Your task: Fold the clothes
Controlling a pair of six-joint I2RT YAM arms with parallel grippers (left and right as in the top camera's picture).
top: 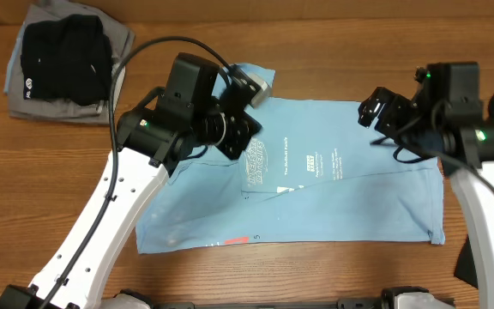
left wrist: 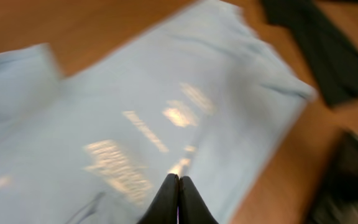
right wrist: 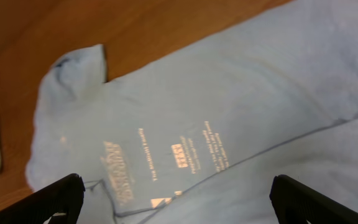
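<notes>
The left tool is closed, its dark tapered fingers pressed flat together with nothing visible between them. The view is too blurred to tell whether they touch cloth. The right tool stands wide open and holds nothing.

Beneath both tools the light blue T-shirt lies spread on the wooden worktop. It is soft, matte cotton with small white logos facing up just ahead of each tool's tips, and a long diagonal crease. Folded black and grey garments sit well beyond the left tool.
</notes>
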